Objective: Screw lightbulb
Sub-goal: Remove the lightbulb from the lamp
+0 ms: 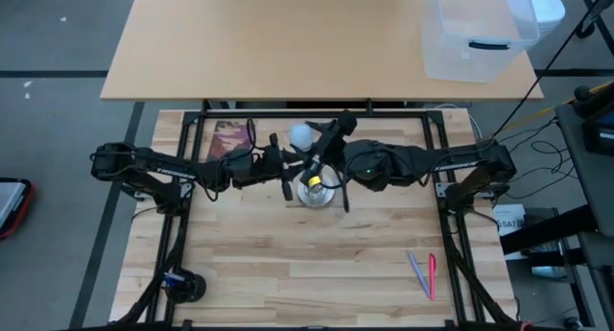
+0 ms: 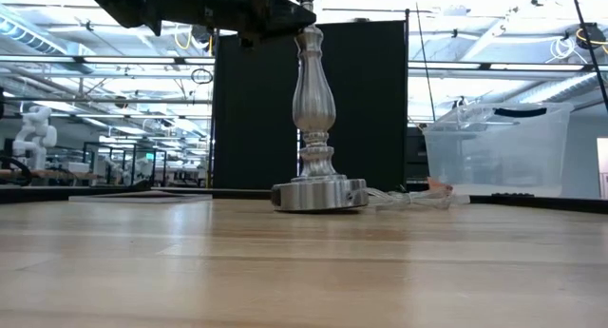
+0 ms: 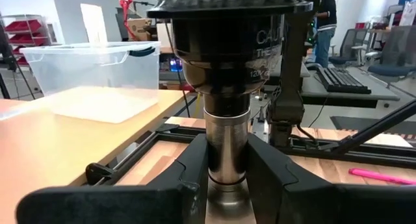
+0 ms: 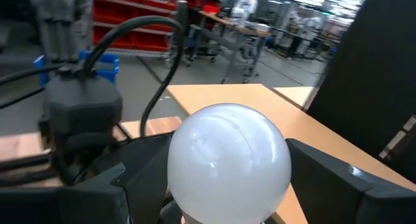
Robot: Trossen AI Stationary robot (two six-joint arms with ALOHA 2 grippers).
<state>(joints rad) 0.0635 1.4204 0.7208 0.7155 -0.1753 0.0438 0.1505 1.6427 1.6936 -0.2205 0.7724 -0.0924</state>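
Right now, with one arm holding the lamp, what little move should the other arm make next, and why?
Probably turn the lightbulb in the lamp stand's socket. The right gripper has its jaws around the bulb, at the top of the stand, while the left gripper already clamps the stand's neck steady.

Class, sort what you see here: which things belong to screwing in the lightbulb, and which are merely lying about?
Belong to the job:
- lightbulb, between the right gripper fingers
- lamp stand, its neck clamped by the left gripper

Lying about:
- clear plastic bin on the far table
- pink pen near the front right
- dark card at the back left
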